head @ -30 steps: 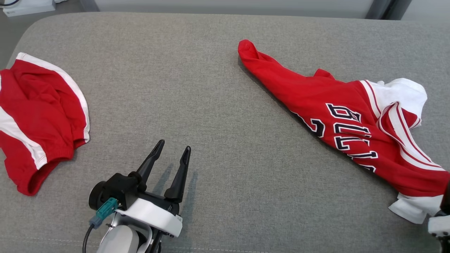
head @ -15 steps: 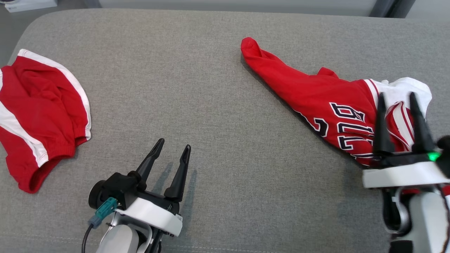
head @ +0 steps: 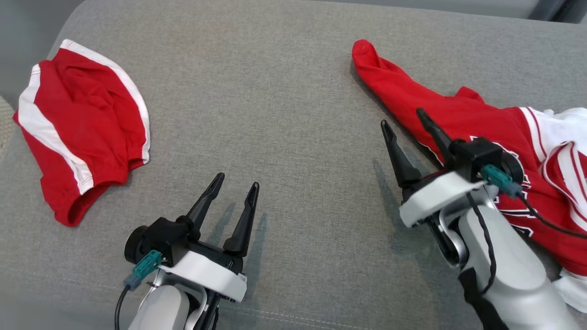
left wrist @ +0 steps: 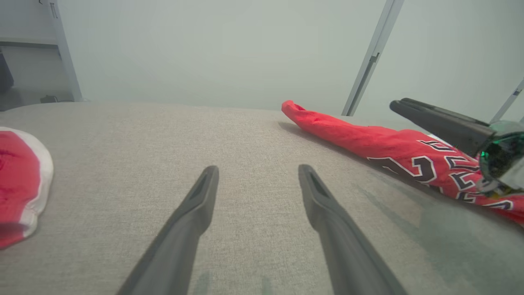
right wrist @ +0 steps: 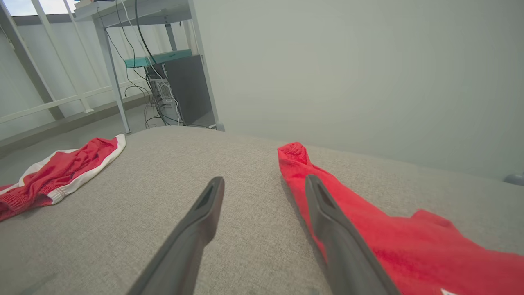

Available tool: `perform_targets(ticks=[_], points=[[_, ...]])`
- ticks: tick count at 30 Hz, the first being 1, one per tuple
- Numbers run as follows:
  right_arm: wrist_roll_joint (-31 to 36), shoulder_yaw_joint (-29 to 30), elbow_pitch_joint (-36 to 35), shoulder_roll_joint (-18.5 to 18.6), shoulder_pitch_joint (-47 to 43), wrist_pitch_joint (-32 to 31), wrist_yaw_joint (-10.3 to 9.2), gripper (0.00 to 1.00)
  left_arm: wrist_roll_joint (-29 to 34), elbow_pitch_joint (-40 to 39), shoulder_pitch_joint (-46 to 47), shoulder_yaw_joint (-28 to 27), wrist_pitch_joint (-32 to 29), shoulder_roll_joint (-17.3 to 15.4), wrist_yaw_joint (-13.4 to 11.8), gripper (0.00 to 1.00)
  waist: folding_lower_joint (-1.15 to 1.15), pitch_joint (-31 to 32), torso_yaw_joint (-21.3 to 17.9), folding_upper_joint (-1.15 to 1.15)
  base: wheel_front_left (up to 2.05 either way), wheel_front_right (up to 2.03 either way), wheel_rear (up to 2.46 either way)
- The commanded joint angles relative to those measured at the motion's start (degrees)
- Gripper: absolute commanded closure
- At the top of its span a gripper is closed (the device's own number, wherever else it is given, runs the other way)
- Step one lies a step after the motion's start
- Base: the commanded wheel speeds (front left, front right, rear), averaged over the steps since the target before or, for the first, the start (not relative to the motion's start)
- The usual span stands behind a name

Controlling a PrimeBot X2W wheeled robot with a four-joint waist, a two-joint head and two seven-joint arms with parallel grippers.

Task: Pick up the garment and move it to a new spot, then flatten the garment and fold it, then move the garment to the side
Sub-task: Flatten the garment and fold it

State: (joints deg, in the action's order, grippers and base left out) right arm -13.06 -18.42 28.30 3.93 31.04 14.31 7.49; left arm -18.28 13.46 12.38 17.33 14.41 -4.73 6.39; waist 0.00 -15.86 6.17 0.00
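The garment, a crumpled red jersey (head: 412,98) with dark lettering and white trim, lies stretched out on the right of the grey cushioned surface (head: 284,91). My right gripper (head: 402,117) hovers open at the jersey's near left edge; its right finger stands over the red cloth and its left finger over bare grey. The right wrist view shows the same, with the right gripper (right wrist: 264,179) open and the jersey (right wrist: 368,229) under one finger. My left gripper (head: 238,179) rests open and holds nothing low at the front centre. In the left wrist view the left gripper (left wrist: 258,168) points at bare cushion, with the jersey (left wrist: 368,141) to its right.
Red shorts (head: 87,119) with white stripes lie crumpled at the far left, near the surface's rounded corner. A metal rack with cables and a dark box (right wrist: 163,73) stands beyond that corner. A wide stretch of grey cushion separates the two pieces of clothing.
My right arm has come in from the lower right and swung left to the jersey's near edge. The head camera has shifted. The left gripper has stayed put.
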Motion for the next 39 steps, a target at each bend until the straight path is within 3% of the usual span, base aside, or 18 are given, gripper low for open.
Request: perform_targets(ticks=[1, 14, 24, 25, 26, 27, 34, 39], points=[[1.02, -1.88, 2.41, -0.2, 4.61, 0.35, 0.0, 0.0, -0.66, -1.39, 2.24, -1.46, 0.54, -0.44, -0.42, 0.0, 0.0, -1.07, 1.92, 0.0, 0.0, 0.0, 0.0], [7.49, 0.14, 31.8, 3.34, 23.41, -0.01, 0.0, 0.0, -2.04, -1.07, 4.35, 2.89, 0.58, 1.54, 0.31, 0.0, 0.0, -3.2, 11.99, 0.0, 0.0, 0.0, 0.0], [12.33, 4.09, 43.04, 5.56, 29.71, -2.02, 0.0, 0.0, -4.0, -1.81, 5.71, 5.15, 0.58, 1.83, 0.39, 0.0, 0.0, -5.73, 15.66, 0.0, 0.0, 0.0, 0.0], [12.9, 4.19, 43.37, 5.7, 30.01, -2.17, 0.0, 0.53, -4.16, -1.96, 5.84, 5.2, 0.58, 1.83, 0.28, 0.0, 0.0, -5.91, 15.69, 0.0, 0.0, 0.0, 0.0], [13.35, 4.55, 43.68, 5.9, 30.27, -2.48, 0.0, 0.82, -4.26, -2.05, 5.94, 5.24, 0.58, 1.83, 0.17, 0.0, 0.0, -6.0, 15.68, 0.0, 0.0, 0.0, 0.0], [13.52, 5.15, 43.95, 5.88, 30.48, -2.84, 0.0, 1.0, -4.31, -2.11, 6.0, 5.26, 0.59, 1.84, 0.06, 0.0, 0.0, -6.06, 15.64, 0.0, 0.0, 0.0, 0.0], [14.74, 5.6, 44.18, 3.17, 31.4, -1.28, 0.0, 1.0, -3.92, -2.08, 5.94, 4.15, 0.59, 1.84, -0.42, 0.0, 0.0, -6.03, 14.09, 0.0, 0.0, 0.0, 0.0], [13.29, 1.62, 42.31, -0.26, 30.88, 0.2, 0.0, 1.0, -3.32, -1.71, 5.67, 3.05, 0.59, 1.84, -0.42, 0.0, 0.0, -5.45, 12.33, 0.0, 0.0, 0.0, 0.0]])
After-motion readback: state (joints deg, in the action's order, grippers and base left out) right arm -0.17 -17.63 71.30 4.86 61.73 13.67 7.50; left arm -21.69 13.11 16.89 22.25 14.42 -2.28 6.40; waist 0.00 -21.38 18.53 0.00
